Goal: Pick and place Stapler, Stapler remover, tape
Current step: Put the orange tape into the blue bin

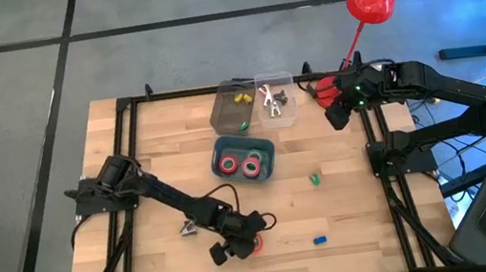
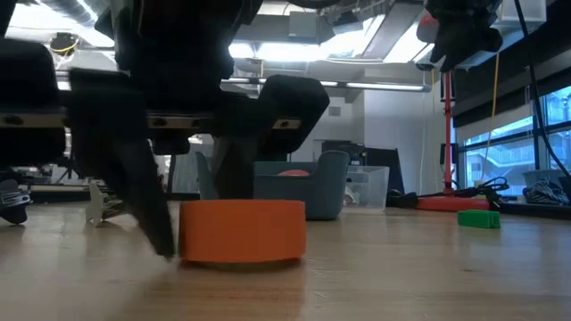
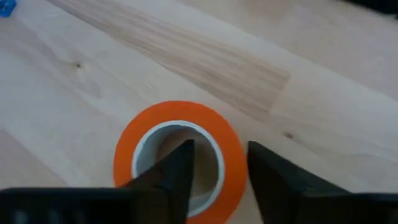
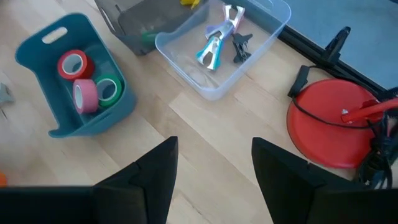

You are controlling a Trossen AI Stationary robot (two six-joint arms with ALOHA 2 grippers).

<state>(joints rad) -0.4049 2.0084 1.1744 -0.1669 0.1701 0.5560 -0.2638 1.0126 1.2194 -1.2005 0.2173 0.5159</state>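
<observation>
An orange tape roll (image 3: 177, 134) with a pale core lies flat on the wooden table near its near edge (image 1: 255, 245), (image 2: 243, 232). My left gripper (image 3: 221, 149) is open and low over it (image 1: 238, 245). One finger stands inside the roll's hole and the other outside its wall, and I see no touch. My right gripper (image 4: 214, 146) is open and waits above the table's far right corner (image 1: 334, 115). A blue bin (image 4: 37, 93) holds red, pink and green tape rolls (image 1: 245, 163). Staple removers (image 4: 217, 43) lie in a clear tub. Small staplers show.
A clear tub (image 1: 276, 100) and a dark tinted tub (image 1: 231, 107) stand at the far edge beside the blue bin. A small metal item (image 1: 187, 226), a green stapler (image 1: 314, 178) and a blue stapler (image 1: 318, 239) lie loose. A red lamp base (image 4: 336, 124) sits far right.
</observation>
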